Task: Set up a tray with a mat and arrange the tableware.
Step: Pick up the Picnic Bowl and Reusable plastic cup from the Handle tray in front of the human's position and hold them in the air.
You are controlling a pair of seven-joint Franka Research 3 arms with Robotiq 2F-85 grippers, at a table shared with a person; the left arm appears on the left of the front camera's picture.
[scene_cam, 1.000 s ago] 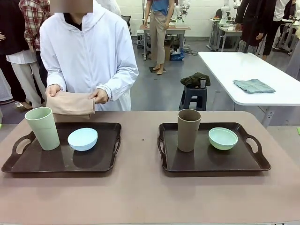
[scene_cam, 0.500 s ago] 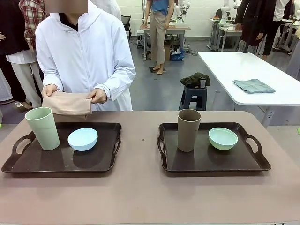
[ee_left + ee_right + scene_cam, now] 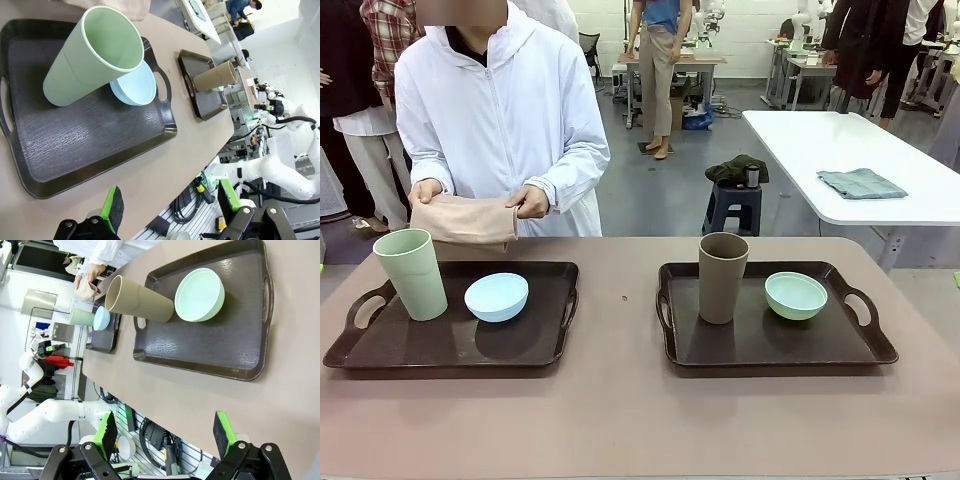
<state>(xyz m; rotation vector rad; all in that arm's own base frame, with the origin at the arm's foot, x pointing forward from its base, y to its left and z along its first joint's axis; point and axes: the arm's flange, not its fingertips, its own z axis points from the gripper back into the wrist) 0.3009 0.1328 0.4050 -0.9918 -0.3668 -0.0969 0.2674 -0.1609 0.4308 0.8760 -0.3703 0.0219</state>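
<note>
Two tumblers stand mouth-up, axes vertical: green tumbler and brown tumbler; left gripper and right gripper gape empty; person's hands clutch mat.

Front cam: fixed at the robot-side edge of the table, facing the person, mid-range. Left wrist cam: rolled, off the table edge; left tray sits close beyond the left gripper fingers, right tray far beyond. Right wrist cam, past the right gripper: right tray near, left tray far. All views share both trays.
</note>
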